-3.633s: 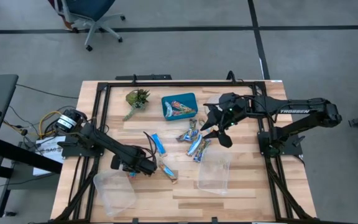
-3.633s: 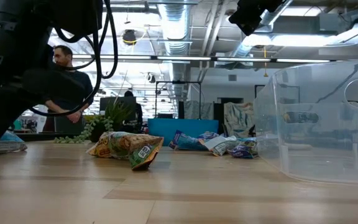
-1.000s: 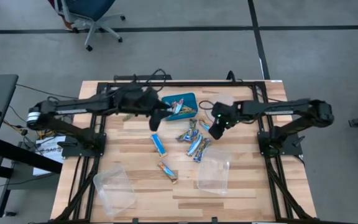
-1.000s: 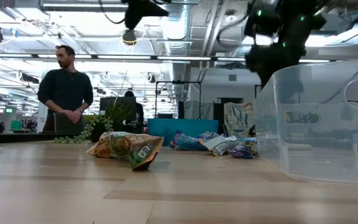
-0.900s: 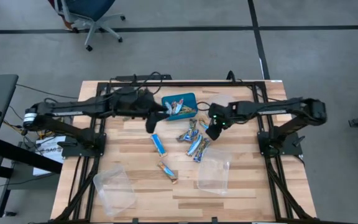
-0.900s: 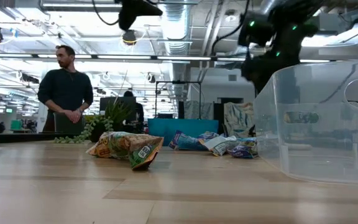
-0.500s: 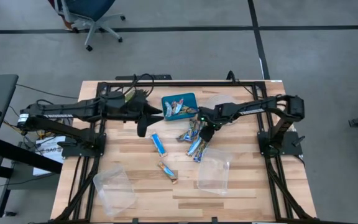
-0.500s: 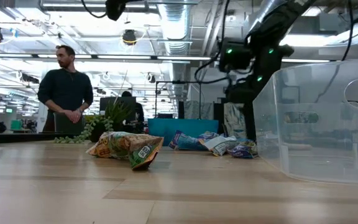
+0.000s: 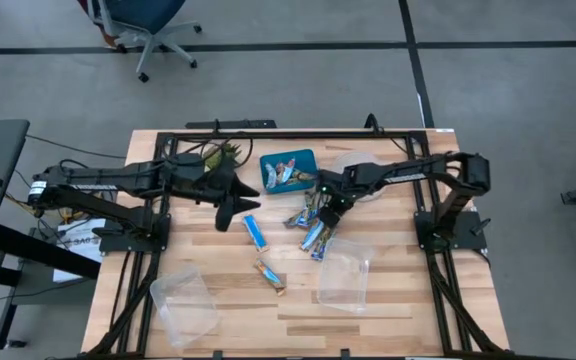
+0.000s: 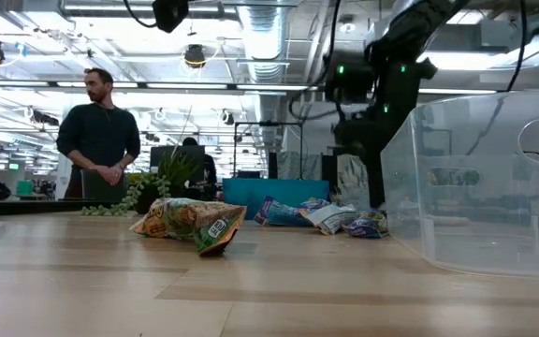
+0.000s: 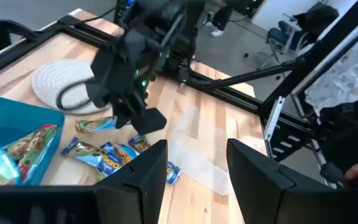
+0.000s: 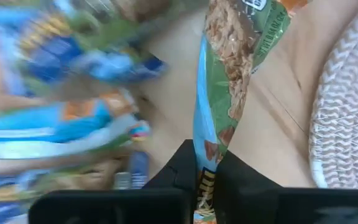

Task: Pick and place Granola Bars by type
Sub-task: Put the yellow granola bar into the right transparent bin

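Several granola bars lie in a loose pile [image 9: 316,232] at the table's middle. More sit in the blue tray [image 9: 268,178]. A blue bar [image 9: 256,232] and an orange bar [image 9: 268,275] lie apart, nearer the front. My right gripper [image 9: 319,207] is down at the pile's far end, shut on a green-and-orange bar [image 12: 229,81]. My left gripper [image 9: 226,213] hangs open left of the tray, above the table, with nothing between its fingers [image 11: 148,174]. My right gripper pinches the green-and-orange bar by one end [image 12: 206,152] between its two fingers. The rest of the bar runs on forward past the fingertips. The fingers slant down at it from the table's right. Whether the bar is clear of the table, I cannot tell.
Two clear containers stand near the front, one at the left [image 9: 183,305] and one at the right [image 9: 345,275]. A green plant [image 9: 218,157] and a white woven mat [image 9: 356,163] lie at the back. A person [image 10: 101,140] stands beyond the table.
My right gripper has gone down onto the far end of the pile, where it has shut on the green-and-orange bar. My left gripper has risen and gone toward the table's back, to the left of the blue tray, opening wider.
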`<state>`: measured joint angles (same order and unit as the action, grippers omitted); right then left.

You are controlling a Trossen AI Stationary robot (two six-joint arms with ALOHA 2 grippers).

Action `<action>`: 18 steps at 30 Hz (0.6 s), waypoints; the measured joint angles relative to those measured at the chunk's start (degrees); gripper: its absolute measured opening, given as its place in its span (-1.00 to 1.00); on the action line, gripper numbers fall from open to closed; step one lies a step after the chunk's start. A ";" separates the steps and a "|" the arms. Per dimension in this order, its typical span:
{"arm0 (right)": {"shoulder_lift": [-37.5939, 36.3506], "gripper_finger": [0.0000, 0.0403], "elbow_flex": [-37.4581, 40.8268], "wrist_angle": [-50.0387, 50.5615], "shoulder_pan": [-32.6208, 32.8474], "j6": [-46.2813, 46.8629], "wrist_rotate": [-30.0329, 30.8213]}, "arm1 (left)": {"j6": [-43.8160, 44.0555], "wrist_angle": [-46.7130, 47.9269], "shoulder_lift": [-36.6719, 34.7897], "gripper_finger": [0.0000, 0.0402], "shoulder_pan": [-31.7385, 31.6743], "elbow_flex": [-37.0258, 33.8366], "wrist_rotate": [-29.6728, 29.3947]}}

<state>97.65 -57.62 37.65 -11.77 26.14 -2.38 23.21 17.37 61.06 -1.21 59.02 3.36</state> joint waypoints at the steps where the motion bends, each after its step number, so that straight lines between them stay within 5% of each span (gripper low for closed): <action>1: -1.12 -0.95 -0.22 0.23 -0.25 0.76 -0.68 | -0.50 -0.02 -0.02 -0.22 0.00 0.00 0.68; 9: -13.32 -0.88 -2.62 1.55 1.19 14.03 -14.81 | -6.15 3.13 0.00 -0.22 -0.47 0.00 8.94; 18: -23.92 -0.90 -4.35 4.32 13.60 35.89 -24.70 | -10.37 5.57 0.02 -0.22 -0.87 0.00 17.85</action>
<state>73.73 -61.98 41.97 1.83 62.04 -27.08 12.84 22.93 61.08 -2.09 59.02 21.21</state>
